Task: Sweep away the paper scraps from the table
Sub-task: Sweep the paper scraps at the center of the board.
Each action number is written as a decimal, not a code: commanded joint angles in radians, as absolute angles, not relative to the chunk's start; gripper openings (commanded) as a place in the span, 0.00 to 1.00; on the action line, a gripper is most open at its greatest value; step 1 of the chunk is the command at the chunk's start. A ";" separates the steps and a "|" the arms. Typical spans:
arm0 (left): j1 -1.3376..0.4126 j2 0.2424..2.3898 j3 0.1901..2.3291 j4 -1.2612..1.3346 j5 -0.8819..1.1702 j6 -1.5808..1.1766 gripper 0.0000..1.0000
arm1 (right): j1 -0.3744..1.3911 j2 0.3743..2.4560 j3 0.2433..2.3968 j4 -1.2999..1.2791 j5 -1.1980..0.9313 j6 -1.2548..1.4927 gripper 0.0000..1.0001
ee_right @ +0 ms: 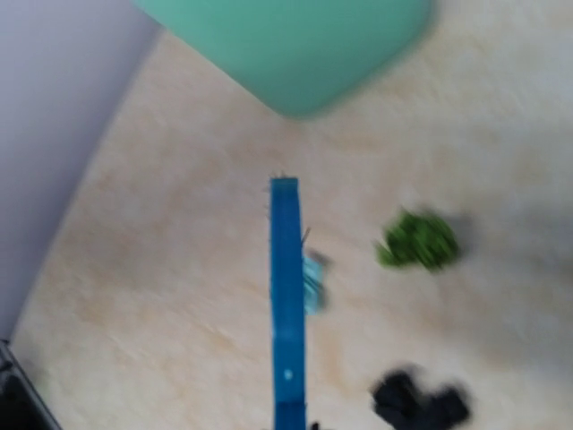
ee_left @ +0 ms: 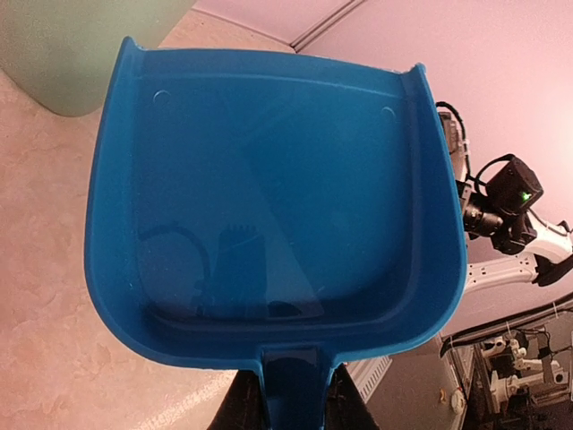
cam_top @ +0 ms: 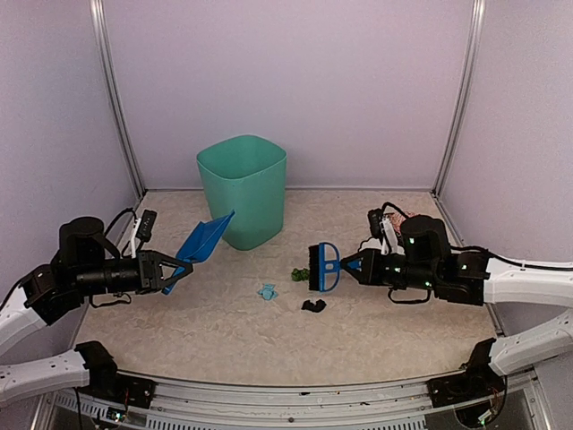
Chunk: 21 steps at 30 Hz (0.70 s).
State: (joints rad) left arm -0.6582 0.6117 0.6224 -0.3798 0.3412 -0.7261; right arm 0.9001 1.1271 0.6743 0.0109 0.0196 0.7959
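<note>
Three paper scraps lie on the beige table (cam_top: 215,331): a green one (cam_top: 300,273), a light blue one (cam_top: 267,291) and a black one (cam_top: 314,305). They also show, blurred, in the right wrist view: green scrap (ee_right: 417,240), light blue scrap (ee_right: 313,282), black scrap (ee_right: 419,400). My left gripper (cam_top: 170,270) is shut on the handle of the blue dustpan (cam_top: 205,240), held tilted in the air left of the scraps; the pan (ee_left: 269,197) is empty. My right gripper (cam_top: 351,265) is shut on the blue brush (cam_top: 324,267), held just right of the scraps; the brush (ee_right: 286,305) shows edge-on.
A green bin (cam_top: 243,190) stands at the back centre, behind the dustpan; its corner shows in the right wrist view (ee_right: 295,45). Pale walls enclose the table on three sides. A metal rim (cam_top: 295,394) runs along the front.
</note>
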 commanded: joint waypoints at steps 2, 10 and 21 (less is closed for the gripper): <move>-0.692 0.591 0.632 -0.419 0.193 -0.746 0.00 | 0.893 1.159 0.788 0.000 -0.008 0.734 0.00; -0.710 0.619 0.650 -0.474 0.149 -0.743 0.00 | 0.902 1.473 0.950 0.170 -0.138 0.793 0.00; -0.872 0.638 0.655 -0.577 -0.064 -0.837 0.00 | 0.931 1.874 1.051 0.355 -0.192 1.004 0.00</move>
